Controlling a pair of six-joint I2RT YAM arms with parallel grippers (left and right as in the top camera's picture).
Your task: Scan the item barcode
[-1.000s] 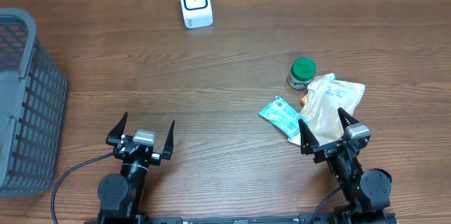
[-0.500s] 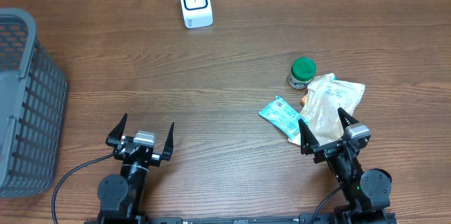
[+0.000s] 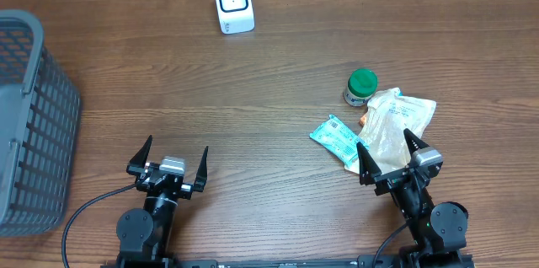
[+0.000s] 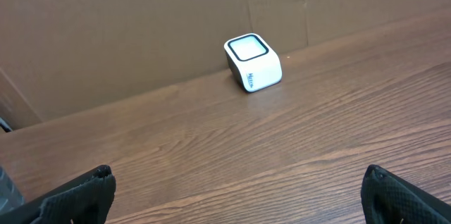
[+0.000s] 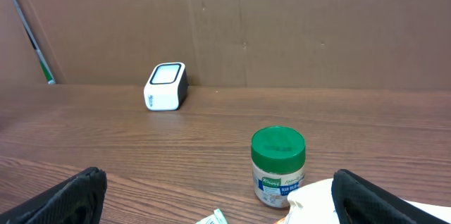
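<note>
The left arm's fingers (image 3: 141,155) are spread wide and hold nothing. The right arm's fingers (image 3: 365,165) are wide and empty too, just by a crinkly bag (image 3: 400,116). A blue packet (image 3: 335,137) and a green-lid jar (image 3: 360,87) sit beside it. The white scanner (image 3: 233,3) stands far back on the desk (image 3: 253,91).
</note>
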